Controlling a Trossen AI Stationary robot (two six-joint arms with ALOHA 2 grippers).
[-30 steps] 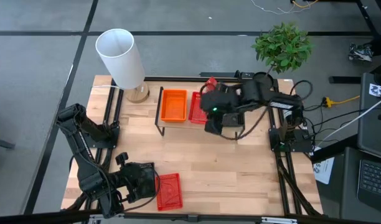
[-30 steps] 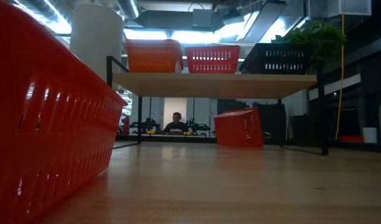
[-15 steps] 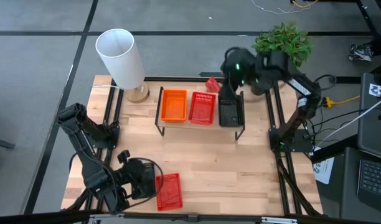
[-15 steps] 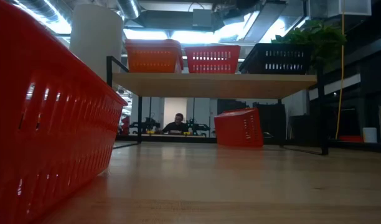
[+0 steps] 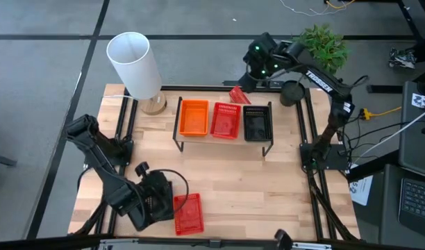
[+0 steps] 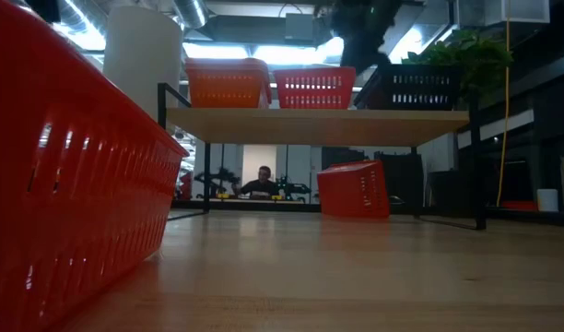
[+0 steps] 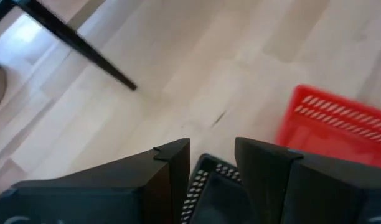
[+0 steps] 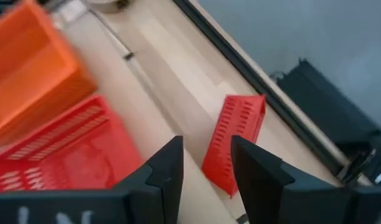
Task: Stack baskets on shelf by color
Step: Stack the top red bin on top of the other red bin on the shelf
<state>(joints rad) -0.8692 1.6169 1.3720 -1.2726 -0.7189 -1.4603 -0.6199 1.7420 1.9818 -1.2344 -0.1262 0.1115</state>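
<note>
On the shelf [image 5: 223, 141] stand three baskets side by side: orange [image 5: 194, 118], red [image 5: 225, 120] and black [image 5: 257, 123]. Another red basket [image 5: 238, 95] leans tilted on the table behind the shelf. A further red basket [image 5: 188, 212] lies flat near the table's near edge. My left gripper [image 5: 162, 203] is beside it, part open above a black mesh basket [image 7: 206, 186] that is mostly hidden. My right gripper [image 5: 257, 64] hovers open, high over the table's far edge, above the tilted red basket [image 8: 237, 140]. My left gripper has nothing pinched between its two fingers [image 7: 172, 168]. The fingers slant down toward the table. The gripper itself hides the remainder of the basket.
A white cylindrical lamp [image 5: 134, 64] on a round wooden base stands at the far left corner. A potted plant [image 5: 317, 48] stands beyond the far right corner. Bare tabletop [image 5: 268, 187] lies between the shelf and the near edge. A person [image 6: 264, 183] sits far behind the table.
My right gripper has moved away from the shelf's right end and swung toward the far edge, leaving the black basket standing on the shelf beside the red one. The baskets on the table have stayed put.
</note>
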